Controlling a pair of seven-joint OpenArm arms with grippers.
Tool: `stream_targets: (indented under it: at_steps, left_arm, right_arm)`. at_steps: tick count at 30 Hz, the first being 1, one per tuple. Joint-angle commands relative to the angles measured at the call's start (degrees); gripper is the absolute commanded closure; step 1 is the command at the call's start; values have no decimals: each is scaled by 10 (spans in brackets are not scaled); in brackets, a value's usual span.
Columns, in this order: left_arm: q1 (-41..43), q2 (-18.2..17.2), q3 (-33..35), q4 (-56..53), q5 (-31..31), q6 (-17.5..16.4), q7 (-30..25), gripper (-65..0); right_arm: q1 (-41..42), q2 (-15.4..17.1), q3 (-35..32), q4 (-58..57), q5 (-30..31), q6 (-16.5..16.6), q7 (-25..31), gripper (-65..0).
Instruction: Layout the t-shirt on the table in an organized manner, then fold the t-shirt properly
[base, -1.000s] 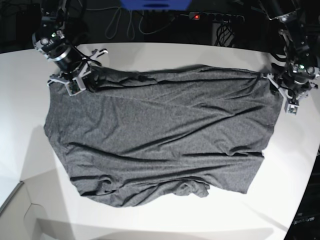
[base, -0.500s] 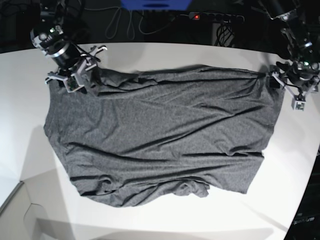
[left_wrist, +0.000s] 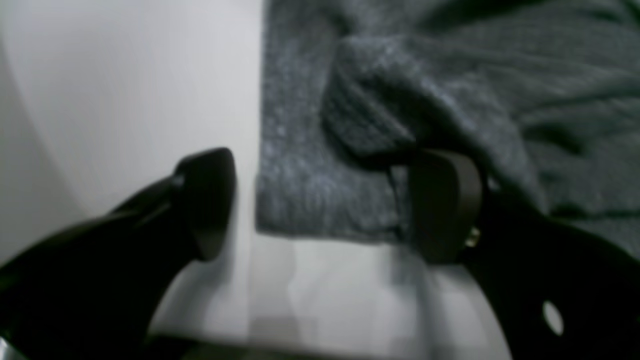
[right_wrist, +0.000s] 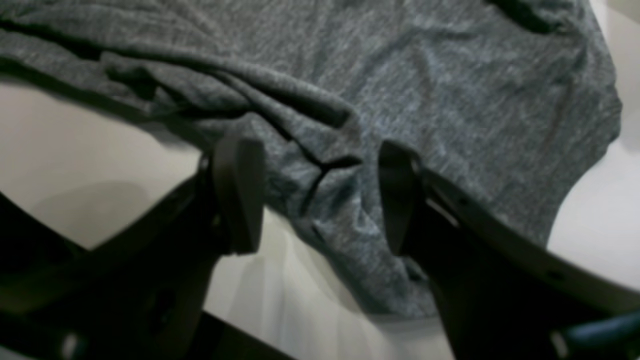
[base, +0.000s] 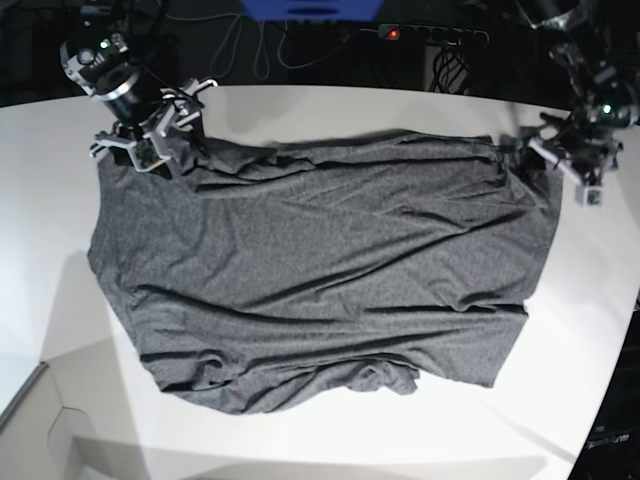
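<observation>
T-shirt (base: 320, 270) lies spread across the middle of the white tabletop (base: 330, 108), dark heather grey, mostly flat. Long creases run across the body; the near hem is bunched into a small roll of folds. Far edge is rumpled at both far corners.

Left end effector (base: 562, 158) sits at the shirt's far corner on the base view's right. Jaws stand wide apart, nothing between them gripped. In the left wrist view one finger (left_wrist: 207, 200) is over bare tabletop, the other (left_wrist: 442, 205) is at a folded lump of fabric at the shirt's corner; whether it touches is unclear, view is blurred.

Right end effector (base: 150, 128) is at the opposite far corner. Jaws parted, fairly wide. In the right wrist view the fingers straddle a puckered corner of cloth that lies loose below them, not pinched.

Dark cables and a power strip (base: 430, 34) sit behind the tabletop's far edge.
</observation>
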Motion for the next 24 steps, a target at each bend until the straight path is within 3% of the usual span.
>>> stream_targets:
  at_steps: [1, 15, 21, 24]
  left_arm:
    - [-5, -12, -11, 17, -9, 4, -10, -529]
    - [-16, -12, -16, -44, -16, 4, -15, -529]
    - [-16, -12, -16, -57, -16, -70, -14, -526]
    - [-19, -13, -18, -88, -12, -70, -17, -509]
  right_arm:
    - [2, 2, 2, 11, 8, -2, 15, -368]
    - [-28, -5, -2, 45, 9, -2, 19, -368]
    - [-57, -7, -25, 46, 7, -2, 20, -368]
    - [-72, -3, -48, 46, 6, -2, 20, -368]
